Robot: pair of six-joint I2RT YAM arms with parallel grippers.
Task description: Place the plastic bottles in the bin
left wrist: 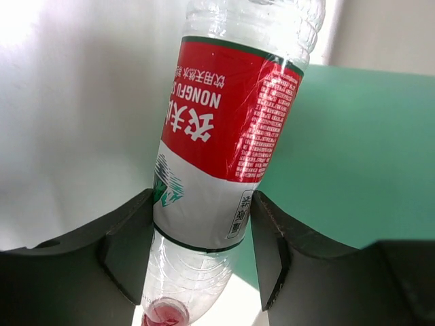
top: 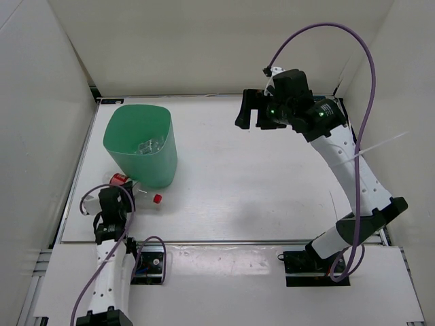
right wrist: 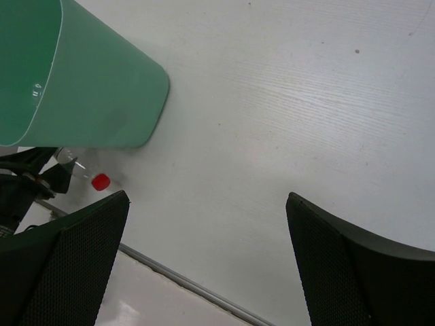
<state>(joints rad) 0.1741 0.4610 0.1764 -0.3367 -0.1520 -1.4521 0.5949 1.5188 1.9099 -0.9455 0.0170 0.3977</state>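
Beside the mint-green bin (top: pixel 160 167), red-label bottle (left wrist: pixel 219 146) lying between fingers of left gripper (left wrist: pixel 201 227), pinched at the label, right gripper (right wrist: pixel 207 204) spread wide, well apart.

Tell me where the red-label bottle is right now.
In the top view, the red-label bottle lies at the table's near left, beside the bin's base, gripped between the left pincer's fingers.

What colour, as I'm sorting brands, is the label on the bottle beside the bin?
Red and white; the label shows best in the left wrist view.
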